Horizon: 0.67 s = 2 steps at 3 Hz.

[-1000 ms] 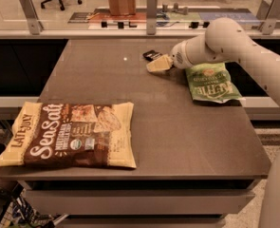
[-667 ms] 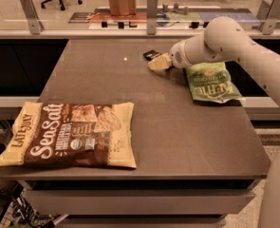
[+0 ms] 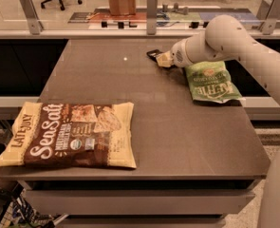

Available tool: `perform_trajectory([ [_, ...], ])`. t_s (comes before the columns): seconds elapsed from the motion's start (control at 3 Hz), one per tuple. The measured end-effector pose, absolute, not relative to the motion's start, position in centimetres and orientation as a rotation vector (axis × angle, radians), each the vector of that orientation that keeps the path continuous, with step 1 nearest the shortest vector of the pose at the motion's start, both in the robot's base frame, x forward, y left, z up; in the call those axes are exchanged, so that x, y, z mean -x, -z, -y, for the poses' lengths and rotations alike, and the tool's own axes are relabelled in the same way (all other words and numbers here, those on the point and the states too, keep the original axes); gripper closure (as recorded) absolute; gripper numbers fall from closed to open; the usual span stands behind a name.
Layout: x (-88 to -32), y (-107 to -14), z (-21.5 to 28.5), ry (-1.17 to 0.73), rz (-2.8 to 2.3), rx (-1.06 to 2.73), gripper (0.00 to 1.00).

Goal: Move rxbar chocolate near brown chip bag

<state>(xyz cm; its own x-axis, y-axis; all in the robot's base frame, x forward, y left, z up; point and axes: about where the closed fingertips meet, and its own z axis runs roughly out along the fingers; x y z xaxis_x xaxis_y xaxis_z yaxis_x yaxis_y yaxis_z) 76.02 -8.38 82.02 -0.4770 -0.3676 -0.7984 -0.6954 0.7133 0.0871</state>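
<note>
- Pincer [image 3: 163, 59]: low over the counter [image 3: 177, 137], near the middle of its far edge, at the end of the arm [image 3: 225, 37] that reaches in from the right. It is shut; whether it has hold of anything cannot be told.
- Rxbar chocolate [image 3: 153, 54]: flat on the counter by the far edge, touching or just beside the pincer tip and partly hidden by it.
- Brown chip bag [image 3: 73, 135]: flat at the near left corner, well apart from the bar.
- Green bag [image 3: 209, 81]: by the right edge, just beside the arm; no part of the task.
- Step in hand, as judged: securing the bar. A firm hold across its narrow sides suits so thin a wrapper. The bar should be lifted clear, carried diagonally toward the near left corner, and set down beside the brown bag, not on it.
</note>
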Motion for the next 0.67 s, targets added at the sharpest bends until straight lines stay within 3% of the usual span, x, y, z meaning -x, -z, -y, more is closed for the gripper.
perform_trajectory([
  [0.67, -76.02, -82.04, 8.38, -0.518, -2.111, 0.806, 1.0],
])
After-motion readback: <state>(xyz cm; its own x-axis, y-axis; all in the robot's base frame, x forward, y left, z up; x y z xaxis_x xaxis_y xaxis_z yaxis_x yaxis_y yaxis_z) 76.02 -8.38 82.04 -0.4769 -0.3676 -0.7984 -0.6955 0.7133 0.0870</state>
